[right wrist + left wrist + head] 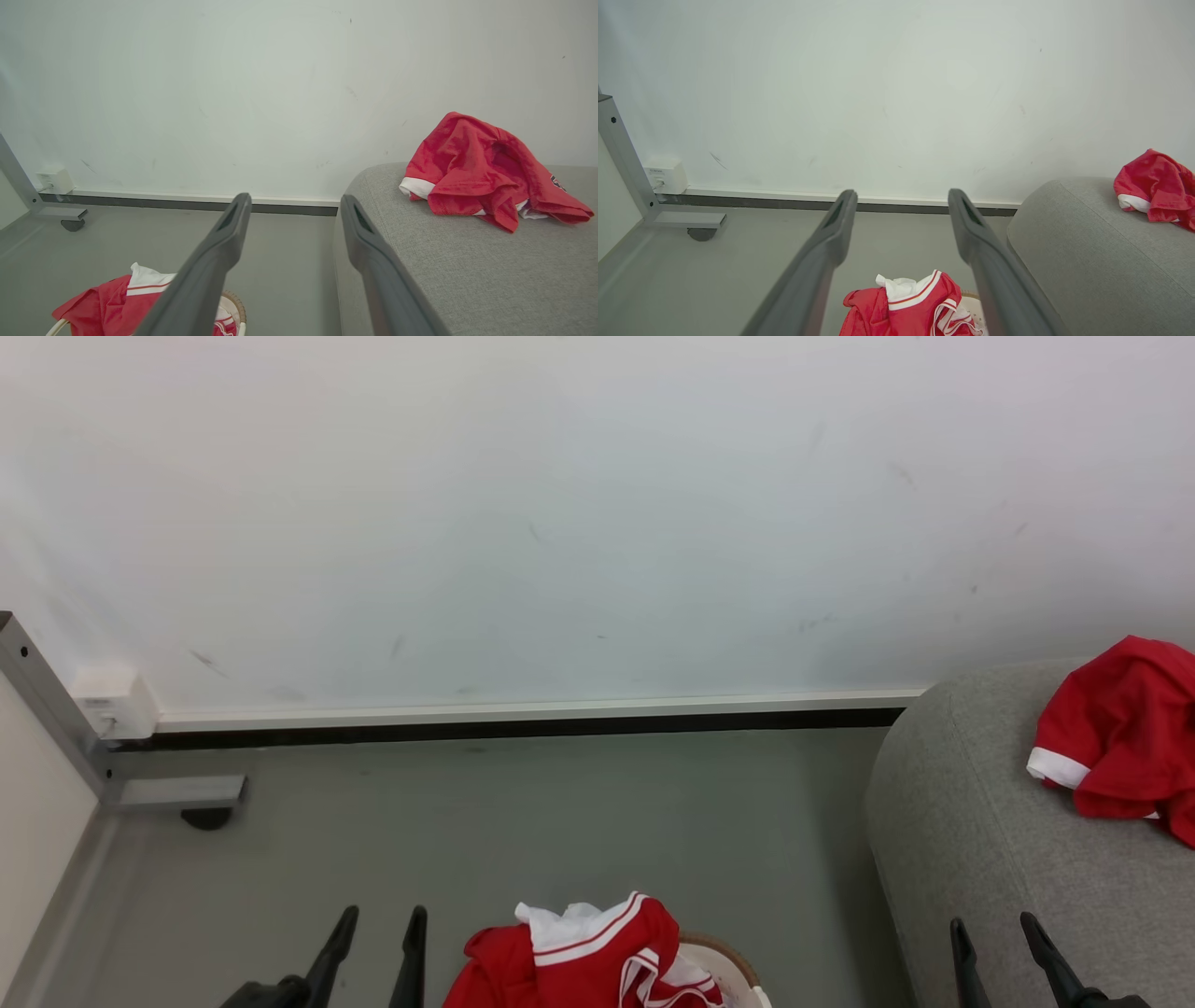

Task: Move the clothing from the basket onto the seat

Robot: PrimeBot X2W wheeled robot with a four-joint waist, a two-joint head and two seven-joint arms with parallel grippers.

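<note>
Floor point(560, 821) — basket point(724, 959), sofa point(980, 840); sofa — red jersey point(1120, 728).

open floor point(579, 821) between wall point(560, 523) and heaped basket point(726, 954), sofa point(971, 859) close on the right

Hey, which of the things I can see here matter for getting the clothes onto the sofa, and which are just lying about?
Part of the job:
- red jerseys heaped in the basket
- red jersey already on the grey sofa

Just lying about:
- wheeled metal frame foot
- white wall box
</note>
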